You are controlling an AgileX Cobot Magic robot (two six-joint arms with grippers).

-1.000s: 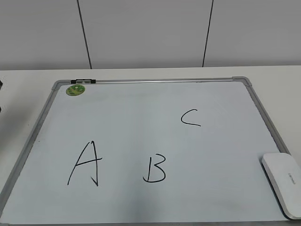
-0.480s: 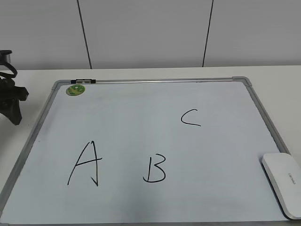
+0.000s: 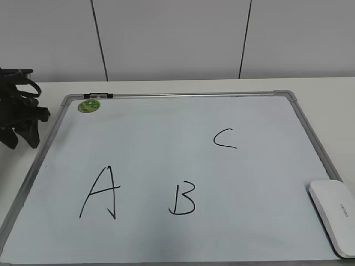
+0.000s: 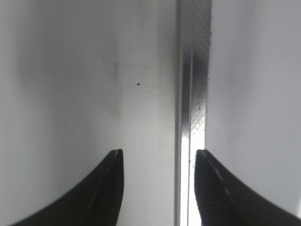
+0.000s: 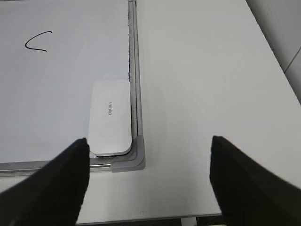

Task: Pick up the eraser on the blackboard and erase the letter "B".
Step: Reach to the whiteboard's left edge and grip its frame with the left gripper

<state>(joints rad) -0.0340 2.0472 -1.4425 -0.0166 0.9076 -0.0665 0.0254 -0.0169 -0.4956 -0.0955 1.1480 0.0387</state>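
Note:
The blackboard (image 3: 177,95) lies flat on the table, with a black "A" (image 3: 101,194), the letter "B" (image 3: 182,198) and a "C" (image 3: 224,138) written on it. The eraser (image 3: 335,213) lies on its near right corner. In the right wrist view the eraser (image 5: 110,117) sits against the board's frame (image 5: 134,70). My right gripper (image 5: 149,146) is open and empty, above the table just off that corner; the exterior view does not show it. My left gripper (image 3: 22,141) is open and empty by the board's left edge, over the frame (image 4: 193,94) in the left wrist view (image 4: 159,155).
A small round green magnet (image 3: 88,105) sits at the board's far left corner, next to a black clip on the frame. White table (image 5: 211,84) extends right of the board. A grey panelled wall stands behind.
My left arm has come into the exterior view from the left and moved right, close to the board's left frame. The eraser and board have not moved.

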